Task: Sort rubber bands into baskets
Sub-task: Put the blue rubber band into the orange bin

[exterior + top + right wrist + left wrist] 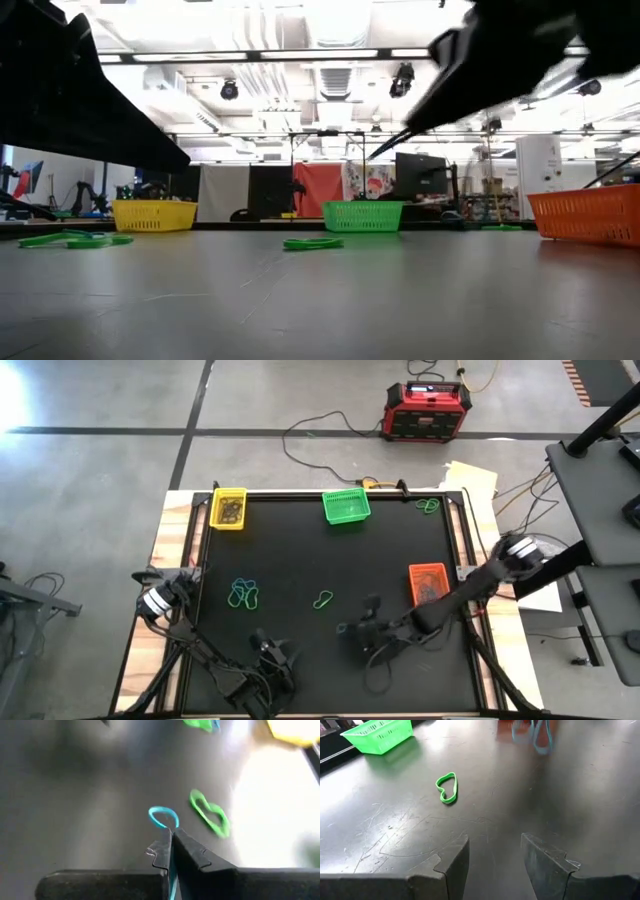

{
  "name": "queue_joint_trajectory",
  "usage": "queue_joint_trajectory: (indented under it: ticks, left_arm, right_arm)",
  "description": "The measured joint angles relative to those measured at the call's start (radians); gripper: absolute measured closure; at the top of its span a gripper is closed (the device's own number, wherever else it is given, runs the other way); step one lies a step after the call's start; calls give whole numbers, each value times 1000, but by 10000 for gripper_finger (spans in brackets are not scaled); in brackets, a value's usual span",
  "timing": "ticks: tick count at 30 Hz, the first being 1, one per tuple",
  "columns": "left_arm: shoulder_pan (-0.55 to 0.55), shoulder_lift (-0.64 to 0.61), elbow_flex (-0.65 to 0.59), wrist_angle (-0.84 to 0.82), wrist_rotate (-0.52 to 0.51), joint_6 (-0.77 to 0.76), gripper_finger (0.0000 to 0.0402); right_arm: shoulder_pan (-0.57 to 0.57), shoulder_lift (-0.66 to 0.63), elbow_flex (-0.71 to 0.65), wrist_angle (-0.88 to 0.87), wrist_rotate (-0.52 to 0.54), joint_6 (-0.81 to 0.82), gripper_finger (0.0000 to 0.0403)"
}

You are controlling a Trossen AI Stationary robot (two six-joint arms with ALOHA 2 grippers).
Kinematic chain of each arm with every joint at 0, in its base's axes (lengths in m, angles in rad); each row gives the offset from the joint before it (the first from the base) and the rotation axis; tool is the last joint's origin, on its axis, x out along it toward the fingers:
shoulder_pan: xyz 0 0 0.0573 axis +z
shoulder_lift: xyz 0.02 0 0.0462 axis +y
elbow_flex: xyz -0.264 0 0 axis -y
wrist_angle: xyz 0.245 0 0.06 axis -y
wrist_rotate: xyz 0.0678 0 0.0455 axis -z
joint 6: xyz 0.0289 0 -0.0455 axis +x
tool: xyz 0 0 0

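Though well apart, 3 baskets

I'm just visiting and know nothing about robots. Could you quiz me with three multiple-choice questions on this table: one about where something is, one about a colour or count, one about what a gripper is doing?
1. Where does the orange basket stand?
A. by the table's right edge
B. in the far left corner
C. at the centre

2. How many baskets are on the table?
A. two
B. three
C. five

3. What is the right gripper doing?
A. hanging open
B. pinching a blue rubber band
C. holding a basket

Answers:
1 A: the high view shows it at the right edge.
2 B: it, the yellow basket and the green basket.
3 B: its fingers are closed on the loop.
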Motion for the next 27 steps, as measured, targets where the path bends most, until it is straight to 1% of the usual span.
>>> queue_joint_trajectory:
  ticks: [5,8,10,12,14,16,22,25,27]
  left_arm:
    - [0,0,-1,0,0,0,237]
    - [0,0,-2,1,-1,-2,237]
    - [0,0,-2,2,-1,-4,237]
    - [0,0,-2,5,-1,-4,237]
    - [0,0,-2,10,-1,-7,237]
    - [0,0,-2,10,-1,-8,237]
    - [2,0,-2,9,-9,-8,237]
    - [3,0,-2,9,-9,-4,237]
    - [4,0,-2,9,-9,-4,237]
  right_arm:
    - [-17,-144,115,-637,-35,191,394]
    - [-38,-210,174,-983,-38,323,394]
    - [-51,-250,191,-1168,-38,424,394]
    - [-63,-299,191,-1277,-41,520,394]
    - [-72,-357,171,-1314,-55,588,394]
    - [-82,-414,134,-1309,-76,635,394]
    - [-141,-572,1,-1342,-98,786,394]
    - [-173,-637,-69,-1308,-155,878,394]
    - [-183,-669,-120,-1244,-199,926,394]
